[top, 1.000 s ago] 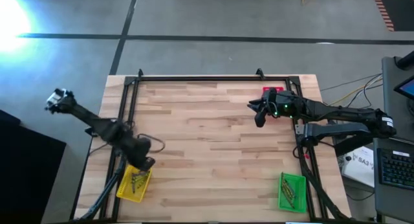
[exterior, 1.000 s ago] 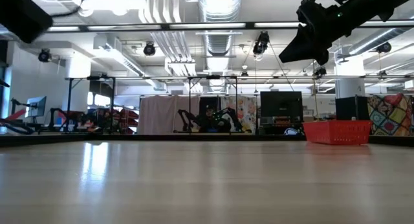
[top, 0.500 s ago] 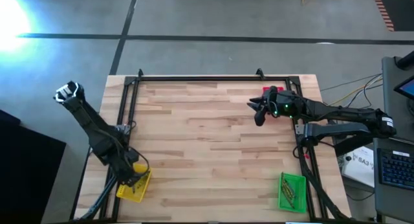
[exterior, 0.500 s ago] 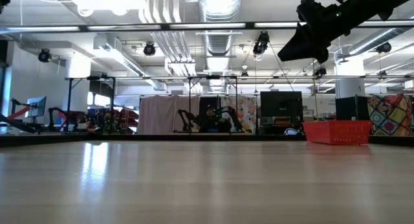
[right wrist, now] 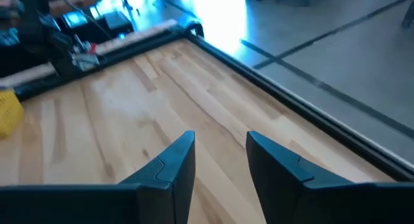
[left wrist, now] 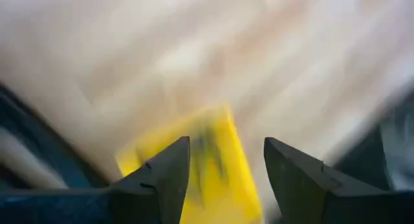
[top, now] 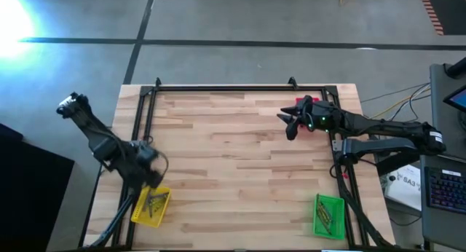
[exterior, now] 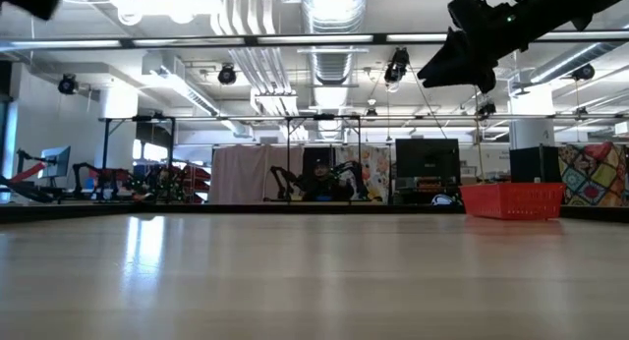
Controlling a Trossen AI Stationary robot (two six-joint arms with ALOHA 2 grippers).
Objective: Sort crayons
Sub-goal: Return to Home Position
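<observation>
Thin dull crayons lie in a yellow tray at the table's near left, and more crayons lie in a green tray at the near right. My left gripper hangs open just over the yellow tray's far end; in its blurred wrist view the tray shows between the fingers. My right gripper is open and raised above the table's far right, beside a red tray. Nothing sits between its fingers.
A black frame runs along the table's far and side edges. The wooden tabletop lies bare between the trays. Cables and a keyboard lie off the table's right side.
My left gripper has gone up a little and toward the table's left edge over the yellow tray, then drawn back toward the far edge; it is still moving. My right gripper has tipped its fingertips up a little, staying in place.
</observation>
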